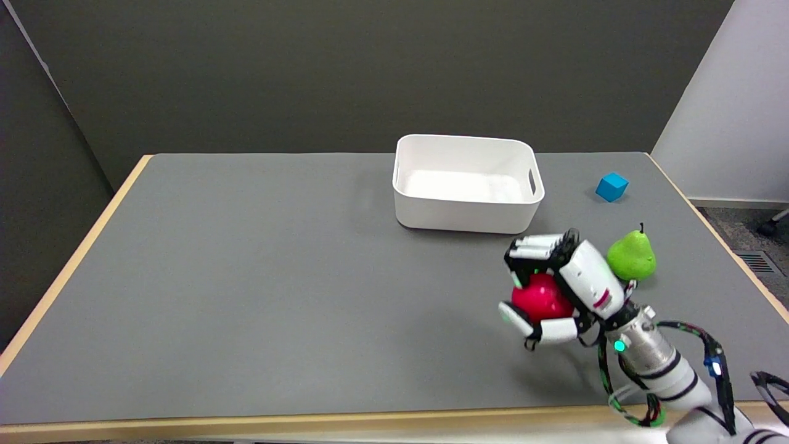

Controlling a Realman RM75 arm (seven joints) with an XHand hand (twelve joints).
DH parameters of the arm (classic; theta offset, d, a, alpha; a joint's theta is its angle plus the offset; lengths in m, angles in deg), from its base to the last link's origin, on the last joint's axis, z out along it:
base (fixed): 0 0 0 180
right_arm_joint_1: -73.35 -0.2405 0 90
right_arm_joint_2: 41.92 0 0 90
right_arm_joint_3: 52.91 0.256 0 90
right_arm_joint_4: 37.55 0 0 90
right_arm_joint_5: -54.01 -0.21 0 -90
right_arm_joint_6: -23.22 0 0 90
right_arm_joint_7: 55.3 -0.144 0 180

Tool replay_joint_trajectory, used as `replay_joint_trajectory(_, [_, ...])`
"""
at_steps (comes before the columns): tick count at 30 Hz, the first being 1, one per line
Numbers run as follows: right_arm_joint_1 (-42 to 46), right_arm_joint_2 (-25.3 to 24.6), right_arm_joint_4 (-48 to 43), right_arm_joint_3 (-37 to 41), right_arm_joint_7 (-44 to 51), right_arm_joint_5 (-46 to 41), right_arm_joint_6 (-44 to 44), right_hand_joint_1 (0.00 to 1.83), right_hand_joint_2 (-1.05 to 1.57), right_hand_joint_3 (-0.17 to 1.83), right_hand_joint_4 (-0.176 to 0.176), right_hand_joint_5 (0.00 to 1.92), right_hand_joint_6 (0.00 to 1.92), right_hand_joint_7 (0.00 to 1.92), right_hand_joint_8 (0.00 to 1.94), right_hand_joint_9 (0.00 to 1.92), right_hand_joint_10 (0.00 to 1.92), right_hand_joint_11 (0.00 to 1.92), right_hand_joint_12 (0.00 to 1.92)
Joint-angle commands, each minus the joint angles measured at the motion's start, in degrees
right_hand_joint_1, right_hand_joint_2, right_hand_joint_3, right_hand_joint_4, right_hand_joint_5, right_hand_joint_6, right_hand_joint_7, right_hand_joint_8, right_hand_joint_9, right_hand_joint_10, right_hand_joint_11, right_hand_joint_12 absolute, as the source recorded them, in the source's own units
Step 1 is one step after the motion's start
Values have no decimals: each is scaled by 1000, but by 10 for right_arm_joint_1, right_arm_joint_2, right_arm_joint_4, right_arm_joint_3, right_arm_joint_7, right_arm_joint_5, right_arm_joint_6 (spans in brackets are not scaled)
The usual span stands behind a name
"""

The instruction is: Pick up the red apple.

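Grey bench (246, 277) with a wood edge, dark wall behind. Your right hand (558, 290) is wrapped around the red apple (541, 298) at the near right: fingers (535, 246) curled over the top, thumb under the near side. A shadow sits on the bench below and nearer, so the apple looks lifted clear, but I can't confirm the gap from this angle. Grasp looks done; what's left is, at most, a clean raise and a steady hold. Green pear (631, 256) stands just behind the hand, close to the back of it, so watch that on any move. White bin (466, 213) is farther back, blue cube (611, 187) far right, both well apart from the apple.
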Motion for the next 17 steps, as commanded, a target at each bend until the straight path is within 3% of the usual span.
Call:
replay_joint_trajectory(1, [-112, 34, -144, 79, 4, 1, 97, 1045, 662, 934, 23, 934, 1921, 1131, 1941, 1328, 1921, 1058, 1921])
replay_joint_trajectory(8, [-306, 48, -110, 2, 5, 2, 213, 1046, 662, 935, 22, 931, 1921, 1132, 1941, 1328, 1921, 1057, 1921])
replay_joint_trajectory(17, [-497, 5, 19, -96, 24, 24, 310, 1040, 664, 928, 19, 911, 1921, 1118, 1941, 1324, 1921, 1024, 1921])
